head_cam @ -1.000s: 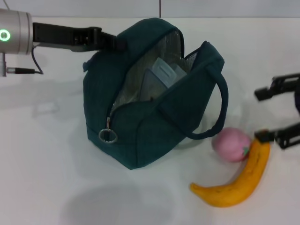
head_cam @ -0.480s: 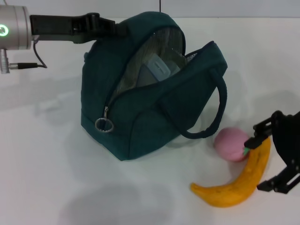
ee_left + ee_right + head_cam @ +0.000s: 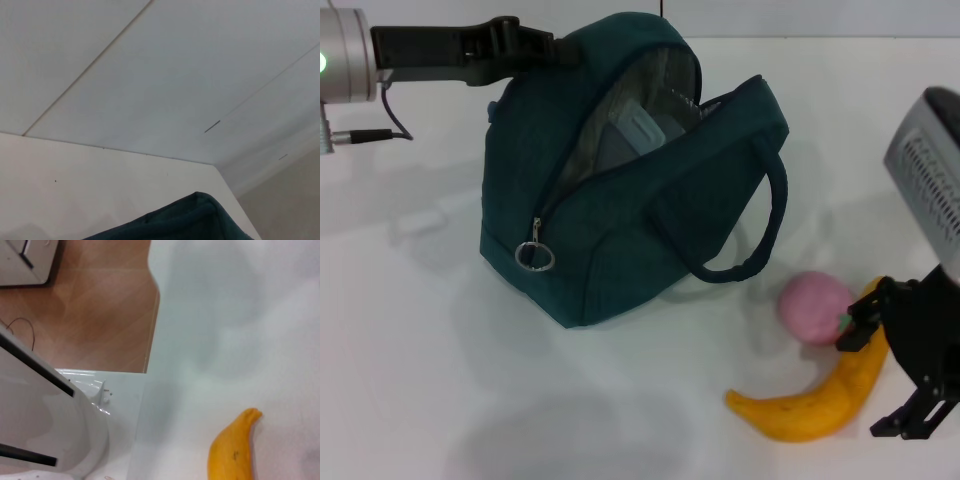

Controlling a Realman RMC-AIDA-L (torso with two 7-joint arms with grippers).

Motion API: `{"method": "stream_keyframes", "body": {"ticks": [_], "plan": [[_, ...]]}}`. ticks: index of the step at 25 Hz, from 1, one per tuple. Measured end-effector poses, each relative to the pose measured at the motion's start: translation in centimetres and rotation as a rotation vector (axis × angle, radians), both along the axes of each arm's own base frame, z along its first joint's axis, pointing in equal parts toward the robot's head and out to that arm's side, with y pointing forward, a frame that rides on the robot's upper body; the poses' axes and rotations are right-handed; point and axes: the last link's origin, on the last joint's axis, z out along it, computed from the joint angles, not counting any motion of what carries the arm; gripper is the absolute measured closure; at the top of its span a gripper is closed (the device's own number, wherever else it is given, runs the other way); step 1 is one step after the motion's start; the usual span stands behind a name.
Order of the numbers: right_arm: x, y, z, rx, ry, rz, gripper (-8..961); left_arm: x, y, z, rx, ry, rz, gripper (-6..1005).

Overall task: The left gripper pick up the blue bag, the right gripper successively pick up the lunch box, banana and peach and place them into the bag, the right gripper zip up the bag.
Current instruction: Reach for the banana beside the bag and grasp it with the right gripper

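A: From the head camera we see the left gripper [image 3: 535, 45] clamped on the top of the blue bag [image 3: 620, 190], holding it tilted on the white table [image 3: 440, 380] with its zipper mouth agape. The lunch box [image 3: 640, 132] lies inside against the foil lining.

B: We also see the right gripper [image 3: 880, 380] low at the right edge, its 2 fingers spread wide astride the upper end of the banana [image 3: 820, 395], gripping nothing. The peach [image 3: 816, 308] sits just beside that end, between banana and bag.

A: In the left wrist view we find only a corner of the teal bag fabric [image 3: 185, 220], with pale wall panels behind. That arm's own fingers do not show here.

B: In the right wrist view we see 1 tip of the banana [image 3: 235, 447] on the white tabletop [image 3: 240, 315], with a wooden floor [image 3: 95, 310] beyond the table's edge. No fingers appear here.
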Motion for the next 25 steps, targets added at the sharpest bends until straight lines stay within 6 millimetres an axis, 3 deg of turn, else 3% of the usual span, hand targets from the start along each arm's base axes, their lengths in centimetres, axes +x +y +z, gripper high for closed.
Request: {"method": "stream_keyframes", "body": {"ticks": [8,25], "plan": [[0.5,0.1,-2.8,-0.034,-0.067,0.08,110,-0.1,-0.1,-0.3,-0.008,-0.006,0.005,918],[0.8,0.4,-5.5,-0.055,-0.131,0.15,109,-0.2,-0.1,-0.3,-0.006,-0.004,0.005,917]]}}
